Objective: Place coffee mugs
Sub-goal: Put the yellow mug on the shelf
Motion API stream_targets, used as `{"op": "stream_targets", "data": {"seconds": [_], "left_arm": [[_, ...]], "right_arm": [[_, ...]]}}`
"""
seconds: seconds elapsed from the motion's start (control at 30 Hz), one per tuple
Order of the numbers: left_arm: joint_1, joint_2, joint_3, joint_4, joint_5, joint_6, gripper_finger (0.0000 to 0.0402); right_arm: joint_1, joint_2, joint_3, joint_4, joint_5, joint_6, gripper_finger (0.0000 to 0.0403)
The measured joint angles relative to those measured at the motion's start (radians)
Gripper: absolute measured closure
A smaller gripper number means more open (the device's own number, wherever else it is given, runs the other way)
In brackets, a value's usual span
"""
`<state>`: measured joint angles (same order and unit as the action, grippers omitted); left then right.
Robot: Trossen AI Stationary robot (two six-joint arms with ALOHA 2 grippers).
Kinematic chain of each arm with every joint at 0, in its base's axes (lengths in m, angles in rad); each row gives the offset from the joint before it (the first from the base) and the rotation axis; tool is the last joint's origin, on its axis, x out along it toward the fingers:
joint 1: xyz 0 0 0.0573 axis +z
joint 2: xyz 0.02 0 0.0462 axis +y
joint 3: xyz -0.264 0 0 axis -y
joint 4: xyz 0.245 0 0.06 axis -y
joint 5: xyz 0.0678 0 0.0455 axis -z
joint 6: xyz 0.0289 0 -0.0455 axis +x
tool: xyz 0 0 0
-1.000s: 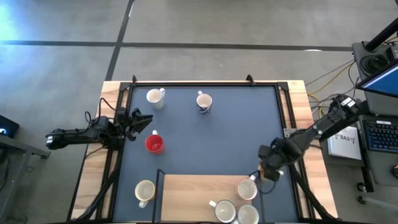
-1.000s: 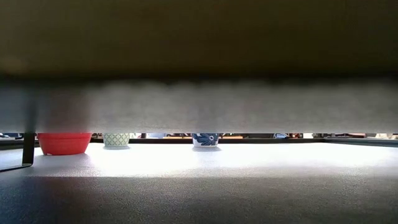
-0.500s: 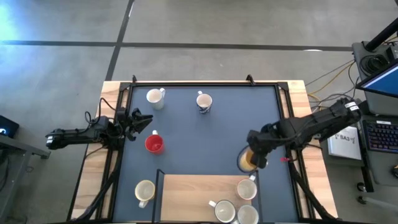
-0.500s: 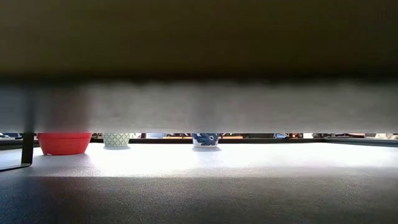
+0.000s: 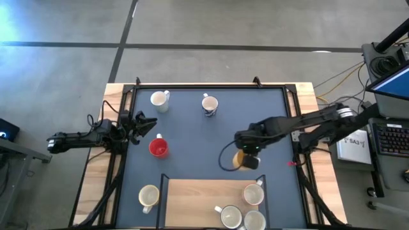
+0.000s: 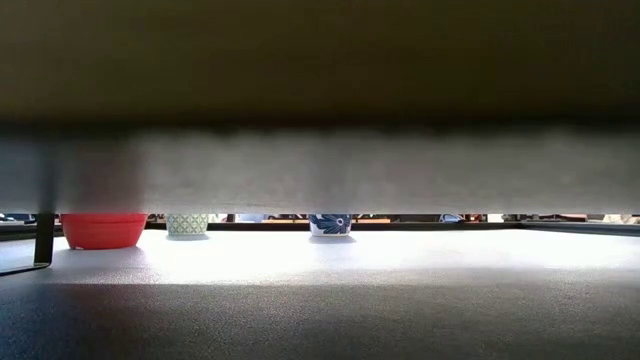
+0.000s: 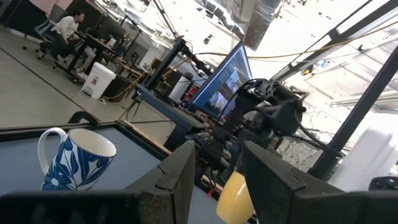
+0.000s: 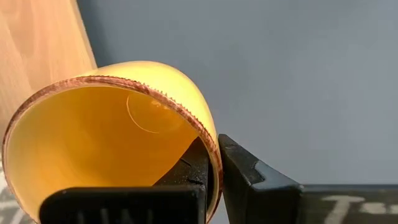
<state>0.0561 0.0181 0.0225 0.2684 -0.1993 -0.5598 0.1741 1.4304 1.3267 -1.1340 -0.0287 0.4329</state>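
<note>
Seen from above, a dark mat [image 5: 211, 134] covers a wooden table, with a lighter wooden board [image 5: 204, 195] set at its near edge. The right gripper [image 5: 246, 156] reaches over the mat's middle right, its fingers pinched on the rim of an orange-yellow mug [image 5: 240, 160] just beyond the board. The left gripper [image 5: 146, 123] waits at the mat's left edge with its fingers spread apart, holding nothing. A red mug [image 5: 158, 148] sits near it. A white mug [image 5: 159, 99] and a blue-patterned mug [image 5: 209, 105] stand along the far side. A cream mug [image 5: 148, 195] rests left of the board, and three pale mugs [image 5: 244, 209] cluster on the board's right end.

The low view, mostly blocked by a blurred dark band, shows only the bases of the red mug [image 6: 102, 230] and two patterned ones.

The left wrist view shows the blue-patterned mug [image 7: 74, 160] upright, and the orange-yellow mug [image 7: 233, 196] beyond the parted fingers.

The right wrist view shows the orange-yellow mug [image 8: 112, 137] tilted, its wall clamped between the fingers [image 8: 249, 177].
</note>
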Motion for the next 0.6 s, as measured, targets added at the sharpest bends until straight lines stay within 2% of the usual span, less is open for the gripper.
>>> {"op": "stream_targets", "data": {"seconds": [0.3, 0.6], "left_arm": [[0.0, 0.0, 0.0, 0.0, 0.0, 0.0, 0.0285], [0.0, 0.0, 0.0, 0.0, 0.0, 0.0, 0.0285]], "right_arm": [[0.034, 0.195, 0.247, -0.108, -0.005, -0.134, 0.039], [0.147, 0.312, 0.367, -0.119, -0.027, -0.166, 0.039]]}}
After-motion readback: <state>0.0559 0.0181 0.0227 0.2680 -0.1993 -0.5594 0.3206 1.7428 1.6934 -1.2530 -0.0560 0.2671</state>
